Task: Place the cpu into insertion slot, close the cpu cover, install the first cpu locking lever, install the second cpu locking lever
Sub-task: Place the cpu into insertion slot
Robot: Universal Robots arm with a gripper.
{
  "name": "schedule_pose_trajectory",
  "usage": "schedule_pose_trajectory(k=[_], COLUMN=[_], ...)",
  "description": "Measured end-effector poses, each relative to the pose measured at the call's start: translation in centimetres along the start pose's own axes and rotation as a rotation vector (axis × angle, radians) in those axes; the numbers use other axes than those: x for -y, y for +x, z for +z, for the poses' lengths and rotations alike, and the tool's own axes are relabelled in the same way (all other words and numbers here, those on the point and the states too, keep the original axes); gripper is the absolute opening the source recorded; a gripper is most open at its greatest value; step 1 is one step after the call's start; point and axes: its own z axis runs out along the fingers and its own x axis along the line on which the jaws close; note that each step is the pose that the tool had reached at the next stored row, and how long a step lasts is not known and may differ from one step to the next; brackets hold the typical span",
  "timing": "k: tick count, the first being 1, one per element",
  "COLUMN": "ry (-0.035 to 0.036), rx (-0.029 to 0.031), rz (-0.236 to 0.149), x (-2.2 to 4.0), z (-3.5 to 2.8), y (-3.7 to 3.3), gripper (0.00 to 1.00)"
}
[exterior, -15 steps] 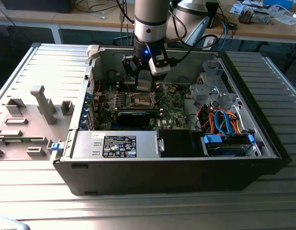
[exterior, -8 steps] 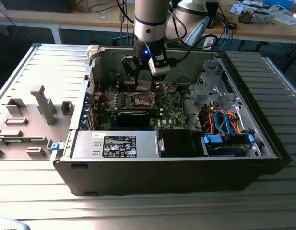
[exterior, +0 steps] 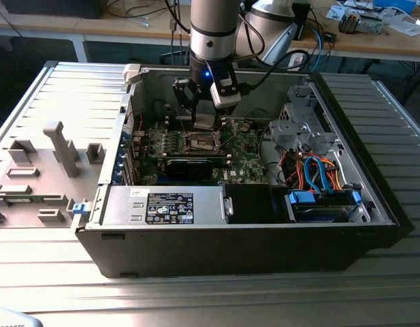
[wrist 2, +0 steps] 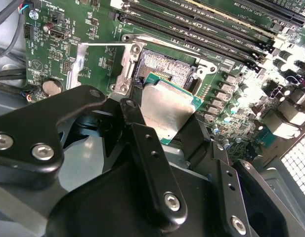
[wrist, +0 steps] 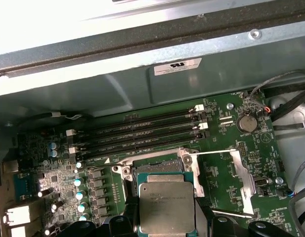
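Pinching the cpu (wrist 2: 164,111) by two edges in the gripper (wrist 2: 167,129), fingers narrowed onto it; holding it just above the insertion slot (wrist 2: 168,65) of the green motherboard (wrist 2: 100,61), not yet seated.

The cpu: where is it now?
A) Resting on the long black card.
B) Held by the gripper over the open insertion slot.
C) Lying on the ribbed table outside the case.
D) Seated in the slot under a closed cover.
B: the cpu is clamped in the gripper, over the uncovered insertion slot.
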Motion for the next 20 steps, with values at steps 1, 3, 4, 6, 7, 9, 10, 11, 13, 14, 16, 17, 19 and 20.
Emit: schedule_pose_trajectory(k=[1,3,4,6,7,9,10,11,13,14,16,17,19,20], ry=[0.0,-0.0004,-0.0004,-0.0007,-0.0007,-0.0009,-0.0009,-0.001,-0.001,-0.001,-0.0011,-0.0011,-0.0013,-0.0012], rx=[0.0006,0.0014,0.0017,0.0026,0.0028,0.0034,0.0036,0.0039,0.0042,0.0043,0.0045,0.0047,0.0049,0.005], rz=[0.008,0.019,0.023,0.034,0.037,0.046,0.048,0.051,0.055,0.057,0.059,0.062,0.065,0.066], x=[0.0,0.0,0.0,0.0,0.0,0.0,0.0,0.01,0.01,0.01,0.01,0.01,0.01,0.01], z=[0.01,0.02,0.03,0.05,0.05,0.07,0.07,0.08,0.1,0.1,0.11,0.12,0.14,0.14], y=[0.0,0.0,0.0,0.0,0.0,0.0,0.0,0.0,0.0,0.0,0.0,0.0,0.0,0.0], gripper=[0.54,0.54,0.54,0.54,0.54,0.54,0.54,0.54,0.54,0.54,0.54,0.54,0.54,0.54])
